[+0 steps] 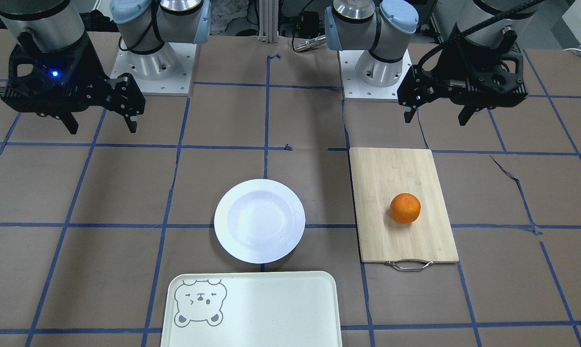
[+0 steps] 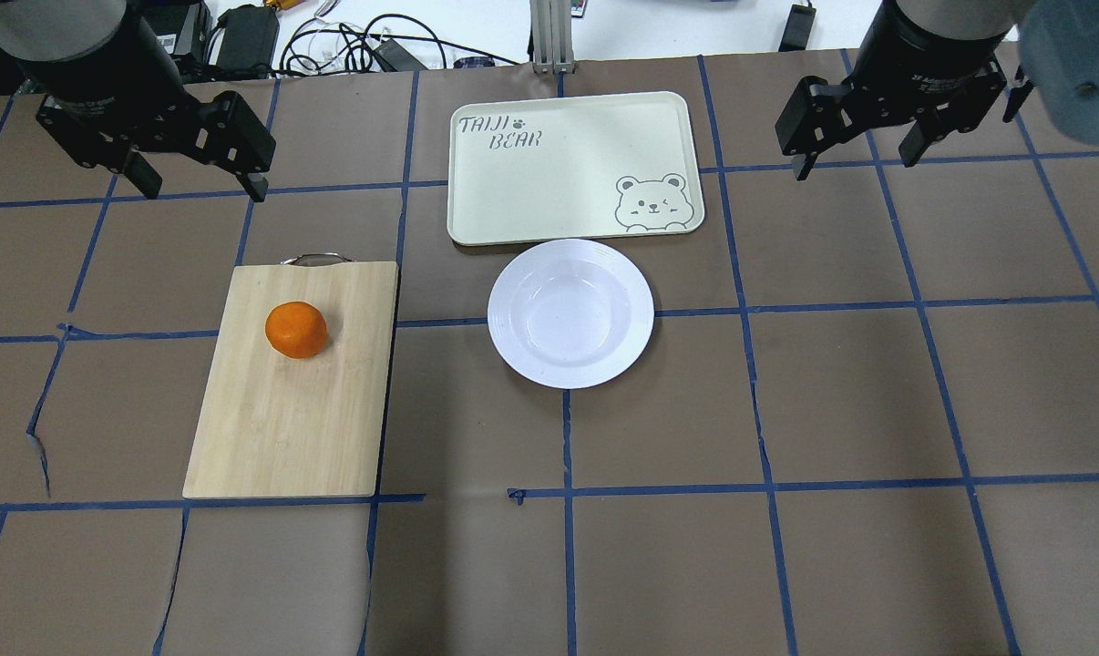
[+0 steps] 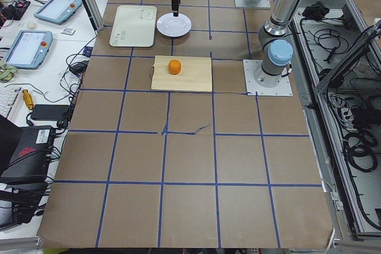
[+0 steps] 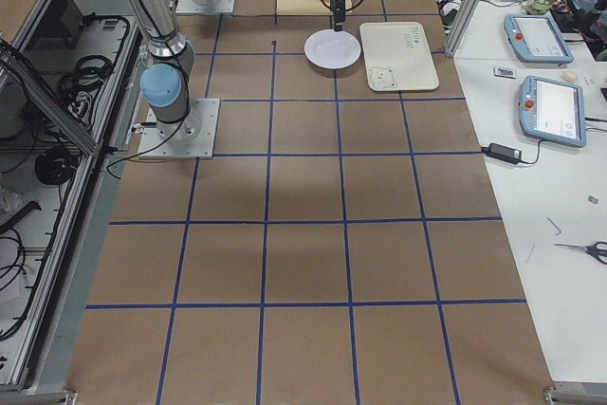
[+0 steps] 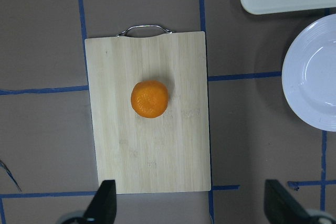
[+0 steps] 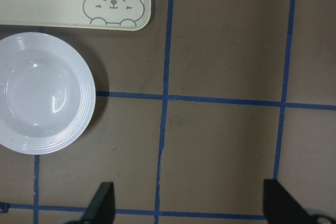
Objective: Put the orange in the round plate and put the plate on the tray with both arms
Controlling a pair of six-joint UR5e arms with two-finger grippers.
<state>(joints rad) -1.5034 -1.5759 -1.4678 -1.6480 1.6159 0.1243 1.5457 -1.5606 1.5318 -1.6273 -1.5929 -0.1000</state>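
Observation:
The orange (image 1: 405, 208) (image 2: 296, 330) (image 5: 149, 98) rests on a light wooden cutting board (image 2: 285, 428). An empty white round plate (image 1: 259, 220) (image 2: 570, 312) (image 6: 42, 100) lies on the table beside the board. It almost touches the near edge of the mint-white tray (image 2: 559, 173) (image 1: 281, 308) with its bear drawing. My left gripper (image 2: 203, 193) (image 1: 436, 119) (image 5: 191, 208) hangs open, high above the board's handle end. On the other side, my right gripper (image 2: 855, 167) (image 1: 102, 129) (image 6: 190, 205) hangs open over bare table, to the right of the tray. Neither gripper holds anything.
The cutting board (image 1: 391, 168) has a metal handle (image 1: 408, 265) pointing away from the robot. Brown paper with blue tape lines covers the table. Cables and tablets (image 3: 27, 49) lie beyond the far edge.

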